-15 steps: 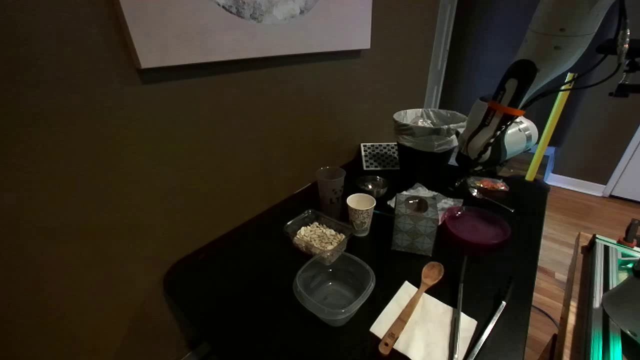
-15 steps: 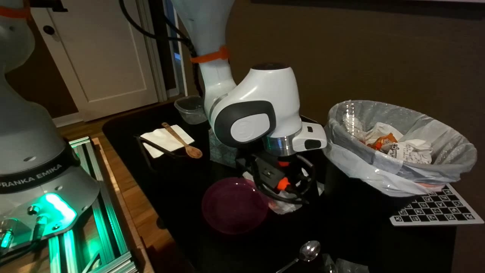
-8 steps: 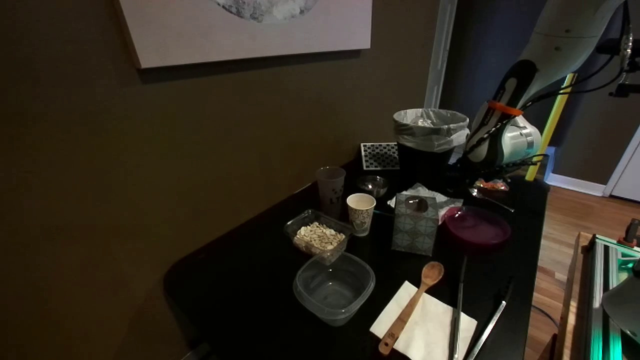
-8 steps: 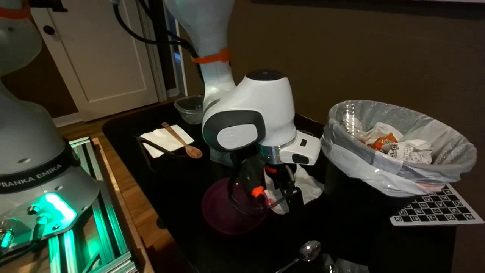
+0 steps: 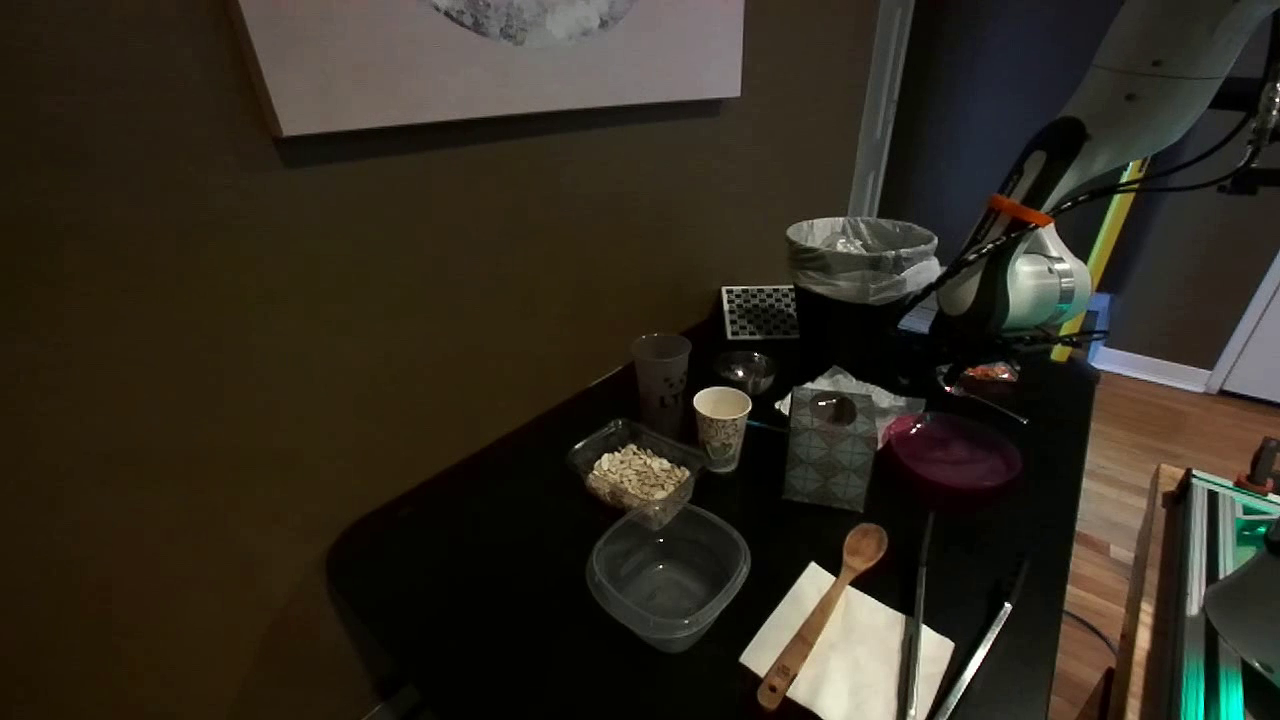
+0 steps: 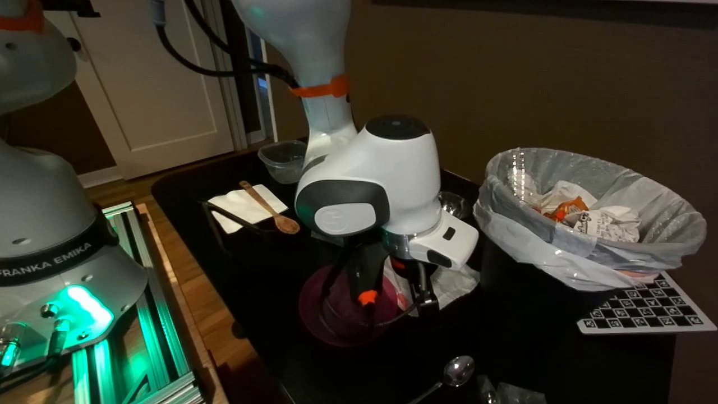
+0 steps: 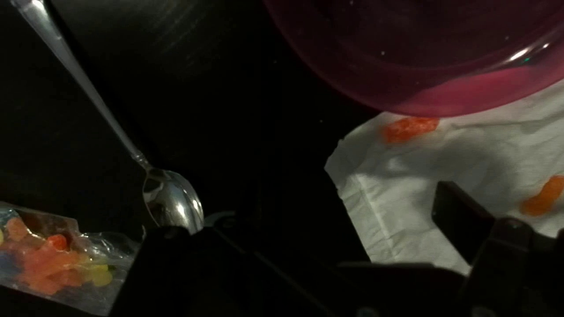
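1. Both fingers stand wide apart on the gripper [image 7: 346, 215] near the purple plate [image 7: 462, 99], and we see nothing pinched between them.
2. We find white crumpled paper [image 7: 392, 189] just beside the plate, meeting its rim in the wrist view. Two orange pieces [image 7: 407, 128] show on the paper, one by that rim, one farther from it.
3. We judge the step in hand to be positioning over the paper's edge (whether a fingertip touches it, we cannot tell). Any grip from here calls for straddling one small thing before closing, without nudging the plate.
4. Near the plate but clear of it, a metal spoon [image 7: 172, 200] lies on the black table [image 5: 480, 610]; a clear bag of coloured pieces [image 7: 48, 259] lies farther from the plate than the spoon's bowl.
5. We see a tissue box [image 5: 830, 460] close by the plate, a wooden spoon [image 5: 820, 620] across a folded napkin [image 5: 870, 650] well apart from it, and a lined bin [image 6: 561, 264] past the paper from it.
6. Well away from the plate, we make out a dim room: a brown wall [image 5: 200, 400] with a pale canvas [image 5: 500, 80], and a white door [image 6: 168, 101].
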